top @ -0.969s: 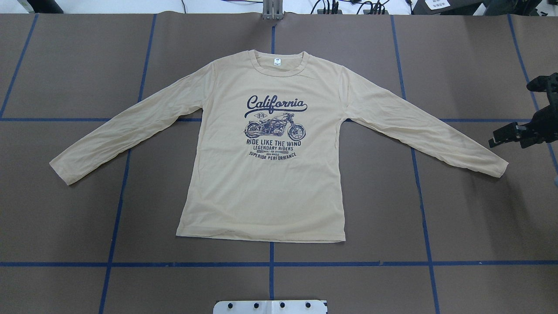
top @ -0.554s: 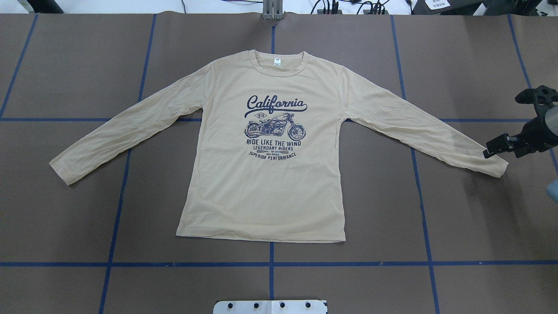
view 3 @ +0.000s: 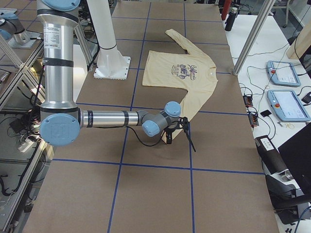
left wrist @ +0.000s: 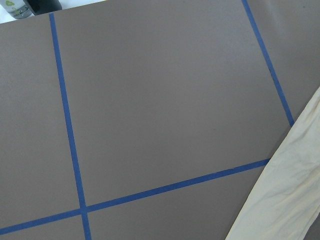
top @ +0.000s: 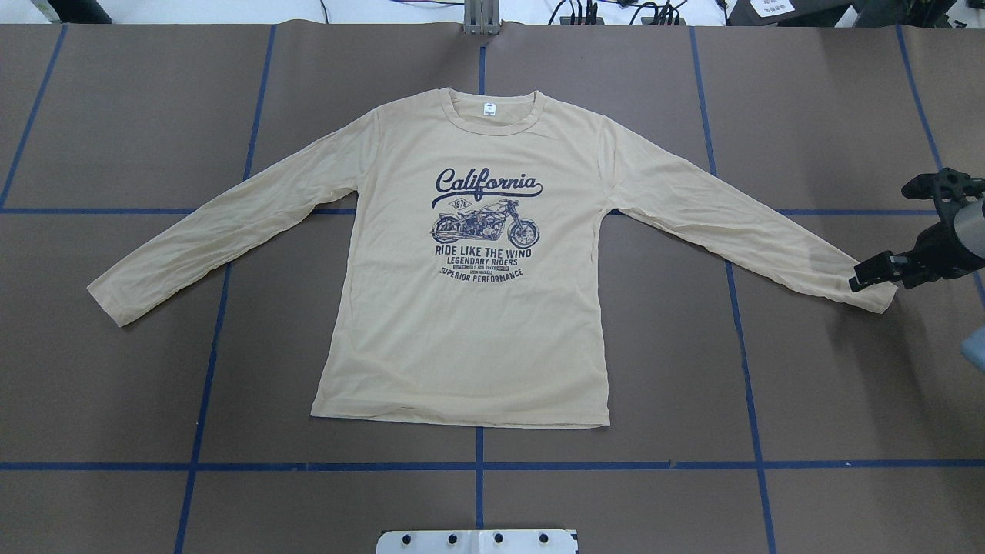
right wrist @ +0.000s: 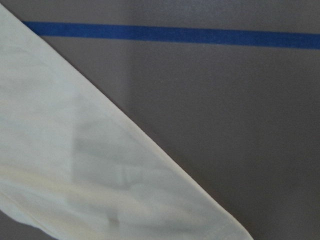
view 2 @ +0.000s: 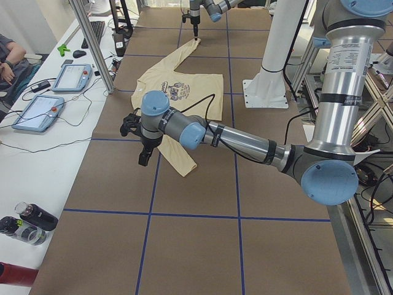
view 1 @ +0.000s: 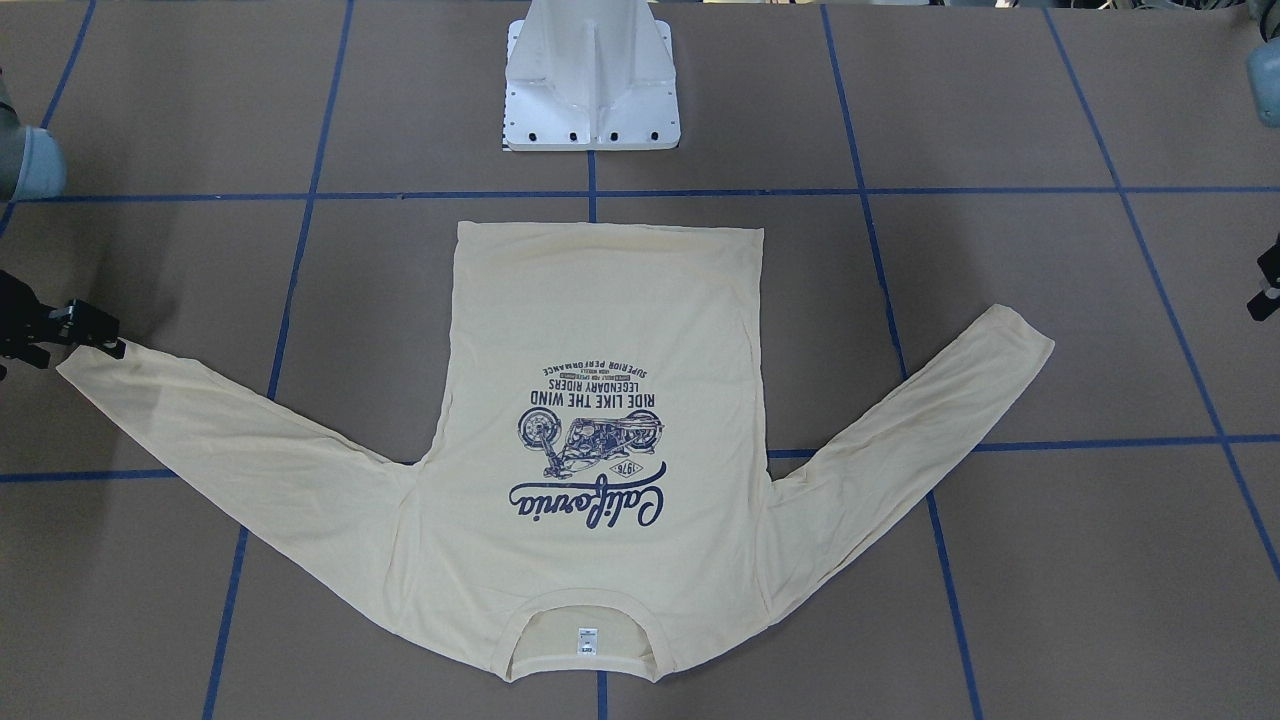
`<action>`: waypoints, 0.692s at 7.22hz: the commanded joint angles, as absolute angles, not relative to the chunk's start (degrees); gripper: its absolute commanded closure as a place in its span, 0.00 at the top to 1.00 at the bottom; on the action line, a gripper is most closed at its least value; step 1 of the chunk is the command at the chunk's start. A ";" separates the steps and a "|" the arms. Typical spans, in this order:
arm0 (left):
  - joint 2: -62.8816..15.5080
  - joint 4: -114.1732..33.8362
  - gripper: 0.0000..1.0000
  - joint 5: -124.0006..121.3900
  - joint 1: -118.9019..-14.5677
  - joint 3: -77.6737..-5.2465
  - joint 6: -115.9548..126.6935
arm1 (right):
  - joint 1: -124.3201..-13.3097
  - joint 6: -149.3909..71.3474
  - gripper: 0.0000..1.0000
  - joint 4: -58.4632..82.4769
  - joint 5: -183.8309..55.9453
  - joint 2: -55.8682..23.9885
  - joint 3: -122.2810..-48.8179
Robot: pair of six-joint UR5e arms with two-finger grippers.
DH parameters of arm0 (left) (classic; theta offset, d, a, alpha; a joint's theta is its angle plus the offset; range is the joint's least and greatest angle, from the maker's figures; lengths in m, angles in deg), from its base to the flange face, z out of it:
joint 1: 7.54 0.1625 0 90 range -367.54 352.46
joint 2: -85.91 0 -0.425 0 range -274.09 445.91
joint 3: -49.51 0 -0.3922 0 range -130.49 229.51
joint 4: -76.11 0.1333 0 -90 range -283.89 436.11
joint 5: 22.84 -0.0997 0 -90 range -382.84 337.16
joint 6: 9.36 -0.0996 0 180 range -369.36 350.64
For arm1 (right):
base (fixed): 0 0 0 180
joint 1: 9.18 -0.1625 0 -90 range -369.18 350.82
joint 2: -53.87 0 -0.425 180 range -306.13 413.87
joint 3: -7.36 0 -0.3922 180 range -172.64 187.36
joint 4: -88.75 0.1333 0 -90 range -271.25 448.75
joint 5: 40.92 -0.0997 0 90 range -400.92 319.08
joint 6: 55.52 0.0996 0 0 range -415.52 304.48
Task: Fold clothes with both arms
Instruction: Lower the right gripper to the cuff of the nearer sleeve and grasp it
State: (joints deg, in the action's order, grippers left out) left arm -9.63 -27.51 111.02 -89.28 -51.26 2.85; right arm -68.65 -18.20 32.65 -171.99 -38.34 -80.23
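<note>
The clothes, a cream-yellow long-sleeved T-shirt, lie flat with the navy print up, both sleeves spread and the collar at the far side. My right gripper hangs low over the cuff of the sleeve on my right, its jaws open with nothing between them; it also shows in the front view. The right wrist view has only that sleeve, brown table and a blue tape line. My left gripper hovers beside the other cuff; its jaws are open. The left wrist view catches that sleeve's edge.
Blue tape lines grid the brown table cover. The white pedestal base stands just behind the hem. A side bench holds tablets and bottles, with a person's arm at its end.
My right gripper has moved inward and down from beyond the sleeve's end to just over its cuff. The shirt has not moved.
</note>
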 commanded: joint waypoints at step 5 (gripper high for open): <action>-9.63 -27.51 1.00 111.02 -89.28 -51.21 2.77 | -67.46 -18.08 0.99 33.38 -172.49 -38.68 -79.21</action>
